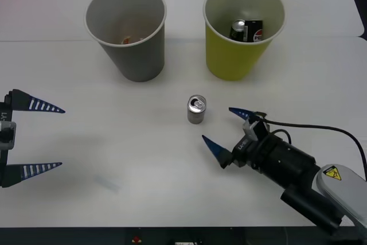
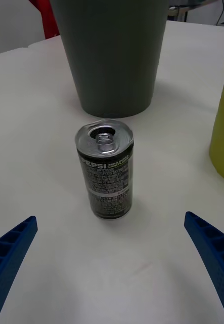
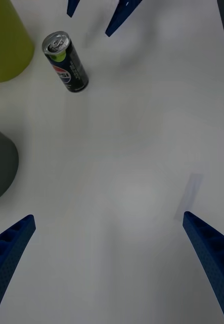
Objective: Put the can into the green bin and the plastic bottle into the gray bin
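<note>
The right gripper (image 1: 225, 129), with blue ribbed fingers spread wide and nothing held, is shown low over the white table (image 1: 114, 142). Just ahead of its fingertips, and apart from them, the small black drinks can (image 1: 196, 109) with white "Pepsi" lettering and a shiny pull-tab top is seen standing upright on the table; in the right wrist view the can (image 2: 105, 167) is centred ahead of the gap between the two fingers (image 2: 10, 253). Beyond the can, the large gray cup-shaped bin (image 1: 129, 30) is placed ahead and toward the robot's left of this gripper, and the large yellow-green cup-shaped bin (image 1: 241, 27) ahead and slightly to its right. A black can (image 1: 248, 30) is seen inside the yellow-green bin. The left gripper (image 1: 49, 137), likewise spread and empty, is held well apart from the can, at the table's left edge.
</note>
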Available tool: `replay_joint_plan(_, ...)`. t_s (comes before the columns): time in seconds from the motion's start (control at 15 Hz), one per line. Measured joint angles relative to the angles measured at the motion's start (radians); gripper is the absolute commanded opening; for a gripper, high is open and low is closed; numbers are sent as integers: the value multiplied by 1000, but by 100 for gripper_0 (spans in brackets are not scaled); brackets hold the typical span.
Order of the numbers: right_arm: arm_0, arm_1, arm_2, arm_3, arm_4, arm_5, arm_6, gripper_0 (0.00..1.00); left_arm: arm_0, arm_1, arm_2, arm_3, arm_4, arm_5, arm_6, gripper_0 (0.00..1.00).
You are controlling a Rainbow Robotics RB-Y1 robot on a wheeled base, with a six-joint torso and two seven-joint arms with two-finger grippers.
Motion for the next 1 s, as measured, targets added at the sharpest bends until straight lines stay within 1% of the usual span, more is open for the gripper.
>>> replay_joint_plan(0.4,-92,113,15,132,35,-3,23,100,0,0,0,0,0,0,0,100)
replay_joint_plan(0.73,-157,176,20,215,44,-3,38,100,0,0,0,0,0,0,0,100)
replay_joint_plan(1.0,-195,207,20,262,45,-3,47,100,0,0,0,0,0,0,0,100)
